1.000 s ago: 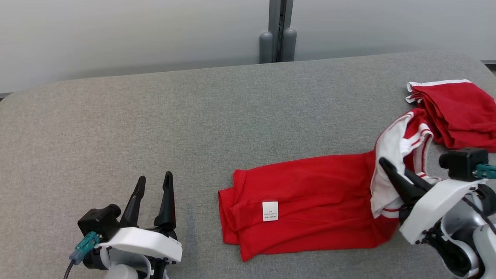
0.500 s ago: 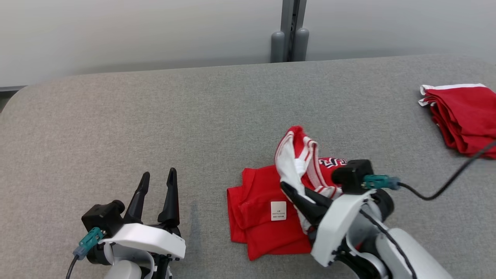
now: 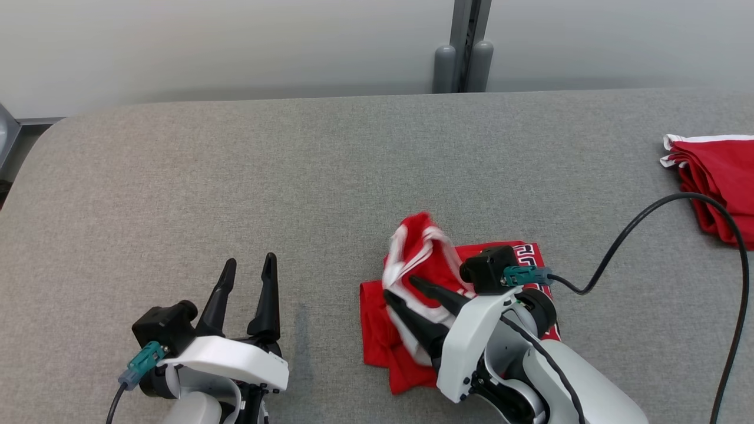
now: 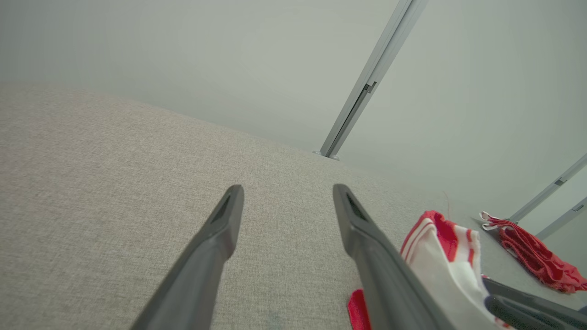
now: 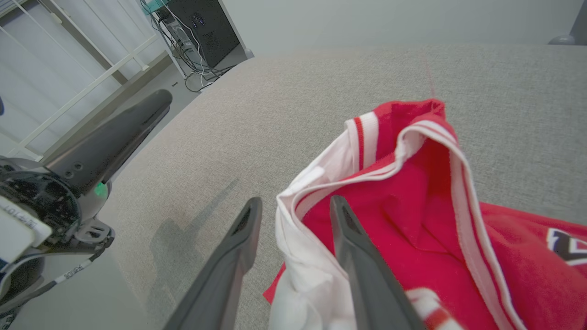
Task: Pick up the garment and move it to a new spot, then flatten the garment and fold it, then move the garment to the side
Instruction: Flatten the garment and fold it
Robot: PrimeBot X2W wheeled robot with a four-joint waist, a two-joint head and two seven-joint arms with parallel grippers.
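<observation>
The red garment [image 3: 421, 241] with white trim lies folded over itself on the grey table [image 3: 294, 165], its right end doubled onto its left part and one fold standing up. My right gripper [image 3: 399, 287] sits over its left part with fingers parted; the white-trimmed edge [image 5: 412, 192] lies loosely between them in the right wrist view, around my right gripper [image 5: 296, 199]. My left gripper [image 3: 250, 259] hangs open and empty above the table left of the garment. In the left wrist view my left gripper [image 4: 288, 188] points over bare table, the garment [image 4: 440, 247] at its right.
A second red garment [image 3: 718, 176] lies folded at the table's far right edge, also in the left wrist view [image 4: 532, 252]. A black cable [image 3: 648, 218] loops from my right wrist across the table. A grey post [image 3: 465, 53] stands behind the table.
My right gripper carried the garment's right end leftwards over the rest, doubling it, and its fingers have now parted. The camera has turned. The left gripper has stayed still.
</observation>
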